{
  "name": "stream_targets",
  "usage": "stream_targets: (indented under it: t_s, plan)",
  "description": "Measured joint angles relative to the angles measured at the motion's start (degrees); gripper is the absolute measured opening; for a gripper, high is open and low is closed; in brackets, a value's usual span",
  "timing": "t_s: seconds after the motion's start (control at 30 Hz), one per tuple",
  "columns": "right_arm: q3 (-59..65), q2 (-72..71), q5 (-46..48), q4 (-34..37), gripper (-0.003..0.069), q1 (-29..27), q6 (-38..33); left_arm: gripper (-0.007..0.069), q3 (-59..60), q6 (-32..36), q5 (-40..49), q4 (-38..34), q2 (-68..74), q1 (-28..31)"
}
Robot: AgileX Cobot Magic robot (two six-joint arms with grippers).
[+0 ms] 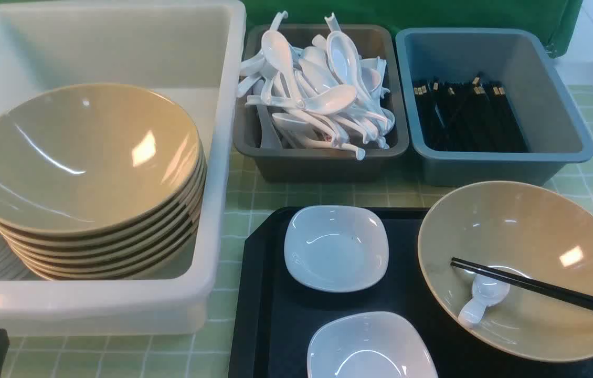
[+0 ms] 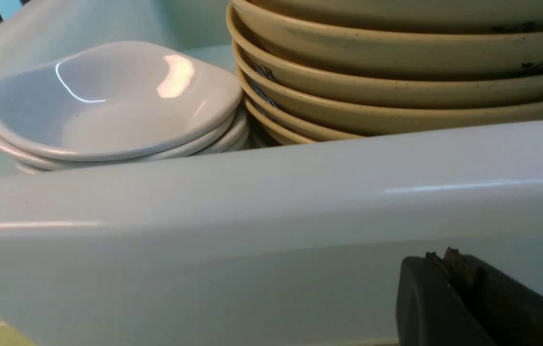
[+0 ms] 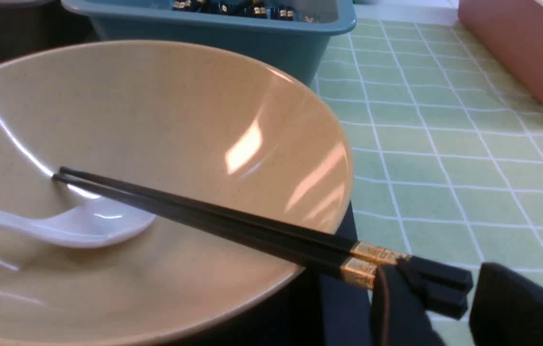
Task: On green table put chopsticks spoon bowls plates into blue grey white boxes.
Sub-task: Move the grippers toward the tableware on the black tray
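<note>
Chopsticks (image 1: 538,287) lie nearest, at about 4 o'clock on the table in the front view, resting across the tan bowl (image 1: 527,231). Their long axis runs from tips at 10 o'clock, over the white spoon (image 1: 483,299), to gold-banded butts overhanging the rim at 4 o'clock. The right gripper (image 3: 444,290) straddles those butts, its jaws apart with a gap on one side, so I judge it not yet clamped. The left gripper (image 2: 449,274) sits at 7 o'clock, pressed closed on nothing and just beside the white box (image 1: 218,173). It is well apart from the pair, so the right arm is the nearer.

The bowl shares the black tray (image 1: 270,315) with two white plates (image 1: 336,247).

Farther off, the blue box (image 1: 559,126), already holding chopsticks, stands at 12 o'clock from the bowl. The grey box (image 1: 317,165) of spoons is at 11 o'clock. The coming lift probably needs the pair swung toward 12 o'clock.
</note>
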Motion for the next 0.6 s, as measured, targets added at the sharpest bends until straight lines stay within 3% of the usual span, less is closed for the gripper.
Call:
stream_targets:
  t_s: [0.6]
  plan:
    - [0.0, 0.0, 0.0, 0.0, 0.0236, 0.0, 0.0, -0.0001, 0.0, 0.1, 0.0, 0.0, 0.0, -0.7]
